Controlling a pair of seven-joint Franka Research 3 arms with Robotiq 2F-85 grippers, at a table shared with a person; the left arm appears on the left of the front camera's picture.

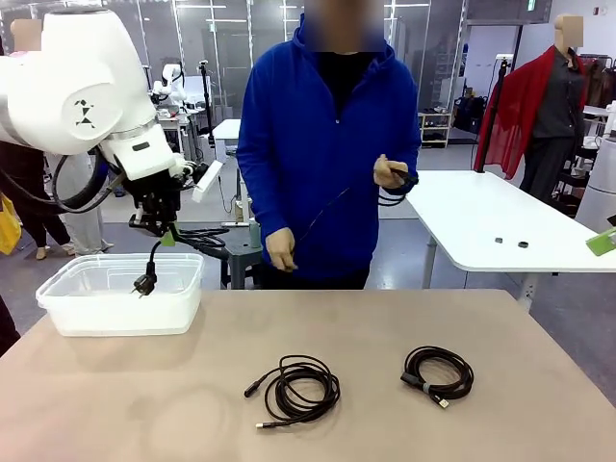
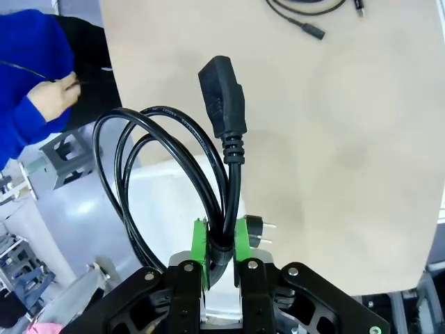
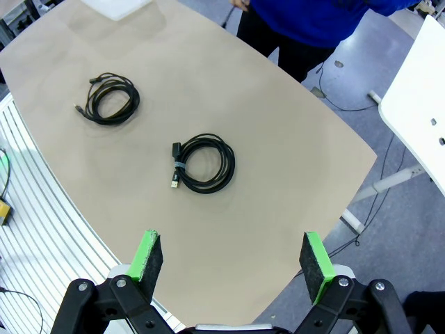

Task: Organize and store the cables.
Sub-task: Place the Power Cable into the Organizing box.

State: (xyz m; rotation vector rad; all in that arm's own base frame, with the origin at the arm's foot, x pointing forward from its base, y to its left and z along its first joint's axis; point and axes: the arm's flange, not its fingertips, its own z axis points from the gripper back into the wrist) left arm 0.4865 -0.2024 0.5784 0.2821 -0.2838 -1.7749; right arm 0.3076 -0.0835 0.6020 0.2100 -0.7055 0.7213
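My left gripper (image 1: 166, 234) hangs above the white plastic tub (image 1: 67, 313), shut on a looped black power cable (image 2: 222, 104). Its green pads (image 2: 200, 245) pinch the cord, and one plug dangles over the tub (image 1: 146, 283). Two coiled black cables lie on the table: one in the middle (image 1: 294, 388) (image 3: 112, 99), one to the right (image 1: 438, 373) (image 3: 201, 163). My right gripper (image 3: 233, 257) stands open high over the table's near edge, nothing between its fingers. Across the table, a person's hands (image 1: 390, 173) hold a thin black cord stretched between them.
The tub stands at the table's far left corner (image 2: 160, 202). A white table (image 1: 500, 221) with small parts stands behind at the right. A grey stool (image 1: 241, 252) sits behind the tub, next to the person.
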